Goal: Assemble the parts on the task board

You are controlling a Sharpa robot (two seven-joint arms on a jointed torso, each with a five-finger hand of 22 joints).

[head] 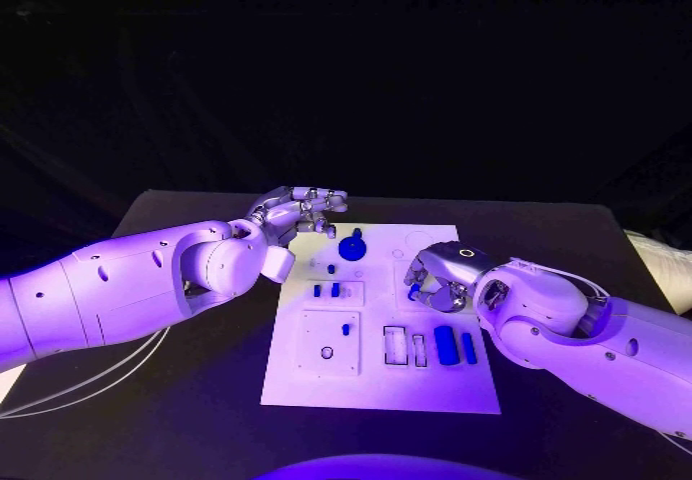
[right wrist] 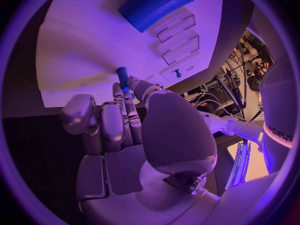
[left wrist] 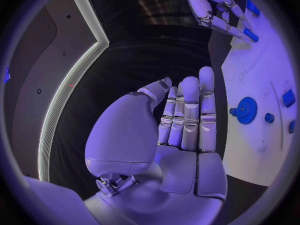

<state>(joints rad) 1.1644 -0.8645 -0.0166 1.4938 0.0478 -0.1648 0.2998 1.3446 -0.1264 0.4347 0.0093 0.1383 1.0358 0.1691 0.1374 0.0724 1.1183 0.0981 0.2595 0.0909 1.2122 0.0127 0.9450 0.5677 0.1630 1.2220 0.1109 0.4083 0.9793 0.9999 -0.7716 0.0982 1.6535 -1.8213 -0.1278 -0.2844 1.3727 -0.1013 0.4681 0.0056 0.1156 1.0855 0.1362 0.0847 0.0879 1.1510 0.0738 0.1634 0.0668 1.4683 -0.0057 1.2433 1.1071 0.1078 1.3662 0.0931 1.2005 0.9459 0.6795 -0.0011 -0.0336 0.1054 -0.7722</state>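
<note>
While the right hand pinches a blue peg over the board, it should lower it upright; the left hand hovers empty, fingers straight.

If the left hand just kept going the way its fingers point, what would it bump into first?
Probably nothing close: the left hand is open beside the task board, fingers pointing along its edge over bare black table. The right hand lies farther off, to one side; depth is unclear.

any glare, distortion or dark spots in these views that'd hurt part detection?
Head view: purple light over all, background black, board bright, parts readable. Left wrist view: fisheye bends the board edge; gear is clear. Right wrist view: right hand hides much of the board; a blue peg sits at its fingertips.
</note>
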